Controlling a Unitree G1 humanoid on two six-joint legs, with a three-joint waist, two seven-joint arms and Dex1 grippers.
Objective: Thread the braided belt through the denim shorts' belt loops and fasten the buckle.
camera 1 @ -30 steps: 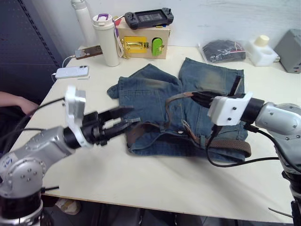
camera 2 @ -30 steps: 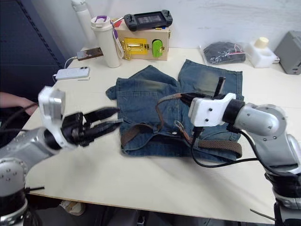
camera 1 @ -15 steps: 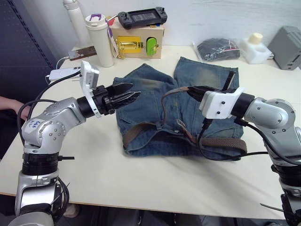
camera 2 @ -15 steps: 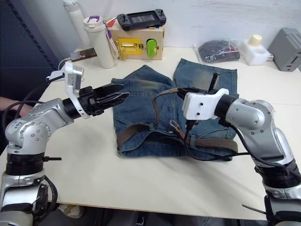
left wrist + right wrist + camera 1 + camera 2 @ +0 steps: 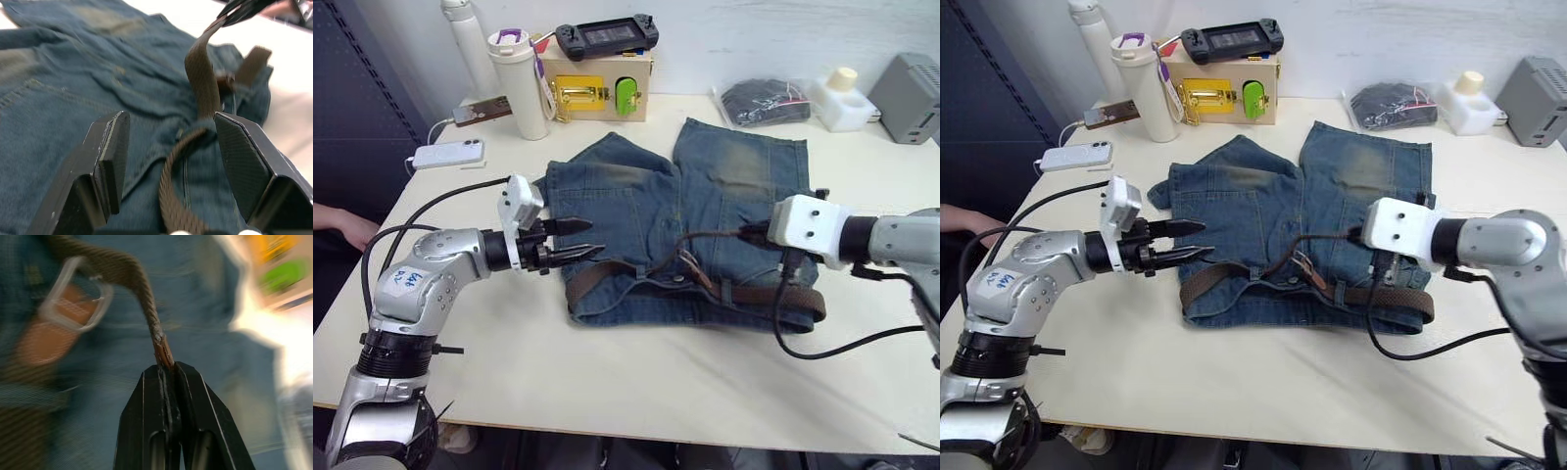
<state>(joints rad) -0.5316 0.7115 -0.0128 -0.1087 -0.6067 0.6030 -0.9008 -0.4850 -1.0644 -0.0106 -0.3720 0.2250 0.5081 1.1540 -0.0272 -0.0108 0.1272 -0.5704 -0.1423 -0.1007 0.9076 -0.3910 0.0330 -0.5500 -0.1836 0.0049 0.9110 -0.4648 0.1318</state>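
Pinching the belt tip, my right gripper lifts it over the shorts mid-table, near the buckle. My left gripper hovers partly open, empty, at the waistband's left end. Judged step: fastening; next, feed tip through buckle.

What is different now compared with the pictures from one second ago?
The right pincer, shut on the braided belt tip, has drawn it lower and toward the robot's right, so the raised arch is flatter. The left pincer, open, came down beside the denim shorts. The shorts stayed in place.
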